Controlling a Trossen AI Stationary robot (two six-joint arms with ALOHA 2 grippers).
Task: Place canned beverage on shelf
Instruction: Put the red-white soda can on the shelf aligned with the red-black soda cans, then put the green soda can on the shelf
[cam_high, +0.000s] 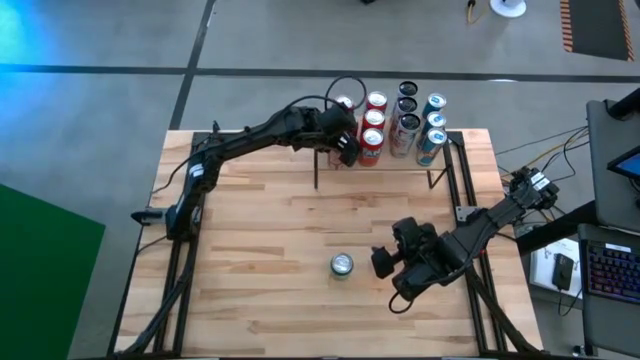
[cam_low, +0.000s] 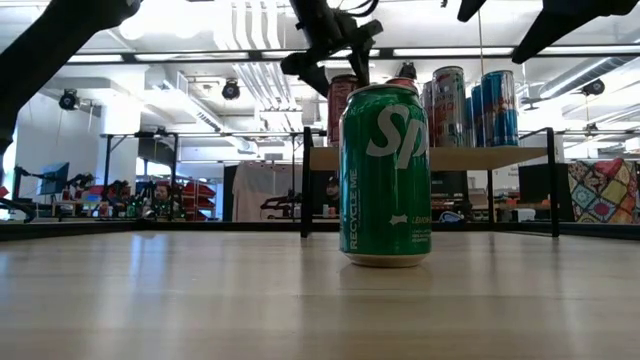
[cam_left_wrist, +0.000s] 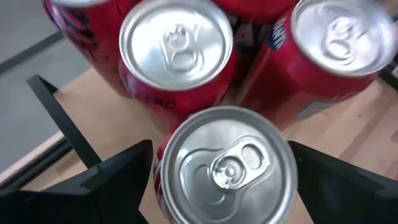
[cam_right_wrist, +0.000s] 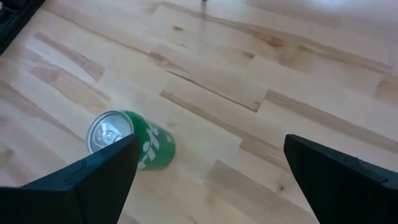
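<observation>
A green can (cam_high: 342, 265) stands upright on the bare wooden table (cam_high: 260, 230), near the middle of its near half, well apart from the shelf. The right gripper (cam_high: 383, 262) hangs just to the right of this can, not touching it, with its fingers (cam_right_wrist: 93, 180) spread wide and nothing between them; in the right wrist view the can sits just beyond the tip of one finger, off to the side of the gap. At the far edge of the table stands the shelf (cam_low: 480, 158), a small light-wood board on thin black uprights, already carrying a cluster of cans: red cans (cam_high: 374, 125) on its left part, dark and blue cans (cam_high: 432, 125) on its right. The left gripper (cam_high: 345, 148) reaches over the shelf's left part, its jaws open on either side of the nearest red can (cam_left_wrist: 227, 165), whose silver top fills the gap between them; the fingers stand clear of the can's sides. Two more red cans stand just behind that one.
</observation>
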